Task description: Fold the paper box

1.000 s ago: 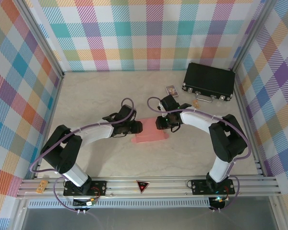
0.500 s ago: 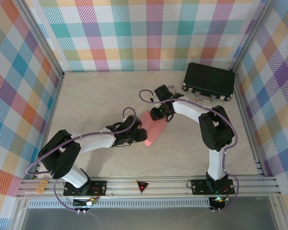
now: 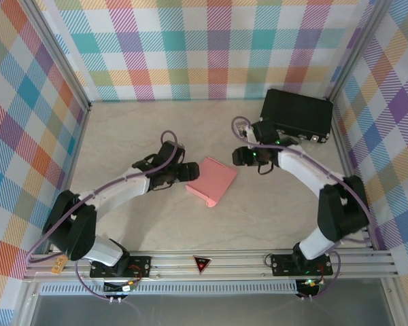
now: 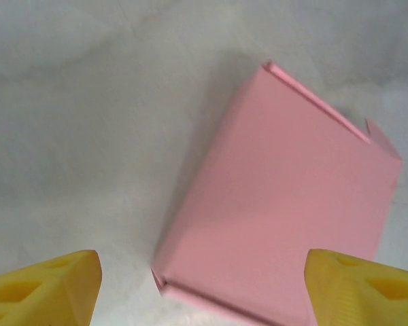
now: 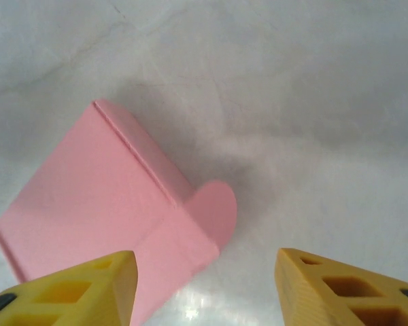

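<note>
Top view: paper box [image 3: 213,180] lies on the pale table [image 3: 122,136] at frame centre, only partly folded, turned corner-on like a diamond. Left gripper [image 3: 188,171] sits just left of the box, jaws apart, nothing between them. Right gripper [image 3: 239,156] is up and to the right of the box, clear of it, jaws likewise spread and empty. Black case [image 3: 296,114] at upper right, just behind the right arm. Left wrist view: box [image 4: 285,210] at centre-right, yellow fingers [image 4: 47,285] wide at the bottom corners. Right wrist view: box [image 5: 95,190] at lower left, a rounded tab [image 5: 214,207] sticking out toward centre.
</note>
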Action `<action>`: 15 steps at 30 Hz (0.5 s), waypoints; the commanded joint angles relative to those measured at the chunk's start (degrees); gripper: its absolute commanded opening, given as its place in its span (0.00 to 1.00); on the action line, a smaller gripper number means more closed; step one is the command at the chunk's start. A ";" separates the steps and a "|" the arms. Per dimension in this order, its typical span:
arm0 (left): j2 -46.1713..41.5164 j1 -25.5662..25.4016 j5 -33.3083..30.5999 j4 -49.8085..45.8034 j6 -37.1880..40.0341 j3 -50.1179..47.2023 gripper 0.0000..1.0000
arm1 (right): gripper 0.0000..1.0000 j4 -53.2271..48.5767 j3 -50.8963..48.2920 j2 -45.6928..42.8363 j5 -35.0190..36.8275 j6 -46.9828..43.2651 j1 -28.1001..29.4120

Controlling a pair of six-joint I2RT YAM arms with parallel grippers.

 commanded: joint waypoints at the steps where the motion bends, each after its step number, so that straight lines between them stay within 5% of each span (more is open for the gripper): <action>1: 6.62 2.69 8.21 0.30 11.42 4.62 0.78 | 0.58 8.59 -9.50 -3.30 -10.26 10.22 0.53; 7: 16.42 4.61 12.98 0.55 15.34 10.73 0.76 | 0.60 28.52 -23.64 -5.79 -18.77 22.28 0.75; 15: 16.45 3.65 17.66 3.46 11.60 8.31 0.63 | 0.61 40.27 -24.90 1.96 -21.99 26.76 1.28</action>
